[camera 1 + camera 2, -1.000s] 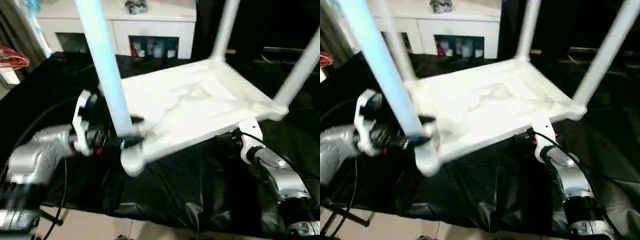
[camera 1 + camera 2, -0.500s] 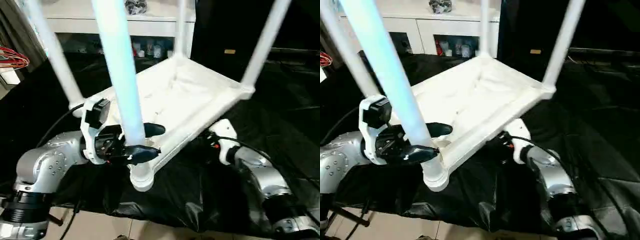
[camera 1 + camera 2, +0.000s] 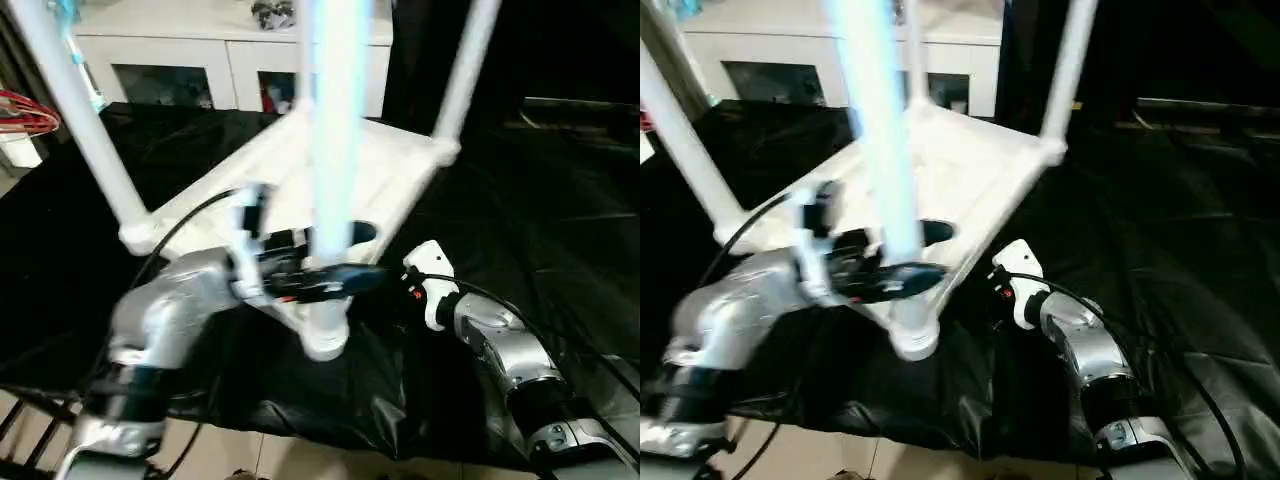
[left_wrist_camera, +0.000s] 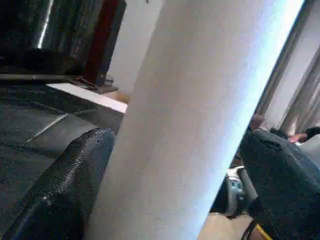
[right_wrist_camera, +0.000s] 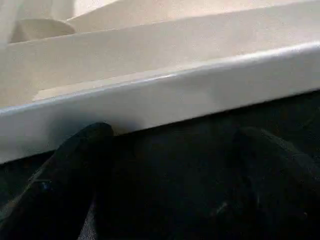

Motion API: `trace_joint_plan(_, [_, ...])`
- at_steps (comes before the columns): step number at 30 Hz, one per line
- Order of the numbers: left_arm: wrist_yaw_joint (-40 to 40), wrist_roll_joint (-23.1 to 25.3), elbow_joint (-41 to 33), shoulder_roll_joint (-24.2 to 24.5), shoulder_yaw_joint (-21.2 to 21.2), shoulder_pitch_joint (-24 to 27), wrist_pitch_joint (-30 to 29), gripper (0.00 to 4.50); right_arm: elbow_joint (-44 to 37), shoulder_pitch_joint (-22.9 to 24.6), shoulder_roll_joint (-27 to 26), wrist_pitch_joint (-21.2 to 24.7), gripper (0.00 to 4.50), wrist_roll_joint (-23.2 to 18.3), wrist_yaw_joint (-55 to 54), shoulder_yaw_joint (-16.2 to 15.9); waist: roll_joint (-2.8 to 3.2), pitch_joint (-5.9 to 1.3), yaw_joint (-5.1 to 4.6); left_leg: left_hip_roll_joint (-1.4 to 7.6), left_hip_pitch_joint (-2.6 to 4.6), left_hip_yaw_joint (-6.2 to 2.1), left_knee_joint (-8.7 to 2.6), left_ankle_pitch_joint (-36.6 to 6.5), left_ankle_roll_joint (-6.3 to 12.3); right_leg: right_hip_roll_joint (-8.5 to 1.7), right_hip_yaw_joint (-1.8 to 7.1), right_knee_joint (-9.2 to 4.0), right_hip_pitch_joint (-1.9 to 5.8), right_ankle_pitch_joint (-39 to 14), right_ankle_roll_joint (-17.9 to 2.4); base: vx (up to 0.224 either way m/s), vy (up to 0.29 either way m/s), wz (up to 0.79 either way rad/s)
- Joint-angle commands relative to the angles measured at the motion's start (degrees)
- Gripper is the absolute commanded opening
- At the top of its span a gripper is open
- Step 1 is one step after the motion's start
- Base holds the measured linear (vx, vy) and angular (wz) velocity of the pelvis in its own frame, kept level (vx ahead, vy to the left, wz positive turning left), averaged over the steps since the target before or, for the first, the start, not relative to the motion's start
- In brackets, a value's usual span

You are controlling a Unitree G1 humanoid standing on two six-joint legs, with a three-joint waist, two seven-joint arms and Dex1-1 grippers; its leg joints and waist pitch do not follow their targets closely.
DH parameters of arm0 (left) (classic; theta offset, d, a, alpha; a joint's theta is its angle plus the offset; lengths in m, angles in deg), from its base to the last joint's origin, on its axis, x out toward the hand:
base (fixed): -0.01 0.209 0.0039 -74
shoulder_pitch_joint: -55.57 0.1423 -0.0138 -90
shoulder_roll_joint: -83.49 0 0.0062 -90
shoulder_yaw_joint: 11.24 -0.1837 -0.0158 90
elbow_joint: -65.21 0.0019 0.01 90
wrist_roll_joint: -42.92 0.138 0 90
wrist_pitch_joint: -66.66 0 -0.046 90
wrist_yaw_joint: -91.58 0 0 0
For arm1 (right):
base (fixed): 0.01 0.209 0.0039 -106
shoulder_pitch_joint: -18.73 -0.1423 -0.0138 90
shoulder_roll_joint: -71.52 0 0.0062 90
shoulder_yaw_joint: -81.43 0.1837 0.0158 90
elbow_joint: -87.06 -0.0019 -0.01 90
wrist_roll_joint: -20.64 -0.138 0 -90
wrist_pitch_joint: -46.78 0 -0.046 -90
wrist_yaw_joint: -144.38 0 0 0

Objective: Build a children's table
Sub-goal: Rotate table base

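The children's table lies upside down on the black cloth, its white legs pointing up. The nearest leg stands in the corner socket closest to me. My left gripper is open with this leg between its black fingers, just above the socket, and one finger rests against the tube. Another leg rises at the left and a third at the far right. My right gripper is open, low on the cloth, its fingertips just under the rim of the tabletop's near right edge.
A black cloth covers the work surface and hangs over its near edge to the tiled floor. A white cabinet with glass-fronted compartments stands at the back. Red cables lie at the far left.
The upturned table has swung round: the near corner and its leg went right, towards the middle. My left gripper went with the leg. My right arm has drawn in leftward along the edge.
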Motion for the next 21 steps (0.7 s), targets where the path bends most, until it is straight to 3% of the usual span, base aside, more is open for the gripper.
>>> trace_joint_plan(1, [-0.53,0.05,-1.26,-2.63,-4.73,-1.45,0.09,4.50,-1.03,-2.23,-2.98,-1.97,4.47,-0.89,1.69,-1.92,-0.51,-3.85,0.31,0.35,0.66,-0.33,-4.09,-11.54,1.37,-1.53,1.21,-3.97,3.36,-11.77,-13.12,0.000,0.000,0.00])
trace_joint_plan(8, [0.60,3.51,0.87,-8.35,-8.30,-2.83,3.92,4.50,-0.14,-1.96,-3.24,-3.02,4.47,-0.45,2.05,-1.54,-0.37,-3.98,0.18,0.51,0.74,-0.23,-3.86,-10.74,3.10,-1.47,1.11,-3.99,3.35,-8.61,-14.96,0.000,0.000,0.00])
trace_joint_plan(9, [2.61,5.85,2.79,-10.26,-8.80,-3.48,6.82,4.50,-0.11,-1.89,-3.30,-3.24,4.47,-0.42,1.92,-1.40,-0.37,-4.03,0.19,0.52,0.71,-0.26,-3.83,-10.61,3.13,-1.50,1.12,-3.87,3.43,-8.23,-15.11,0.000,0.000,0.00])
trace_joint_plan(17, [13.35,13.94,12.23,-16.64,-7.70,-6.89,15.81,4.50,0.11,-1.42,-3.24,-4.08,4.47,0.29,1.48,-0.67,-0.90,-3.86,-0.22,0.41,0.61,-0.34,-3.86,-13.20,3.23,-1.59,1.04,-4.64,3.42,-12.56,-13.65,0.000,0.000,0.00])
trace_joint_plan(19, [18.16,19.42,17.29,-16.82,-7.60,-8.49,21.51,4.50,1.38,-1.91,-2.76,-4.92,4.47,1.09,-1.43,0.92,-1.09,-3.85,-0.49,0.39,0.54,-0.31,-3.76,-13.32,3.74,-1.48,1.00,-4.91,3.23,-13.50,-12.92,0.000,0.000,0.00])
trace_joint_plan(21, [19.50,21.22,19.76,-16.45,-7.07,-9.21,24.08,4.50,2.10,-2.25,-2.25,-5.22,4.47,1.25,-3.12,2.16,-1.07,-3.92,-0.40,0.34,0.61,-0.46,-3.79,-13.00,3.75,-1.64,0.91,-4.96,3.31,-14.38,-12.28,0.000,0.000,0.00])
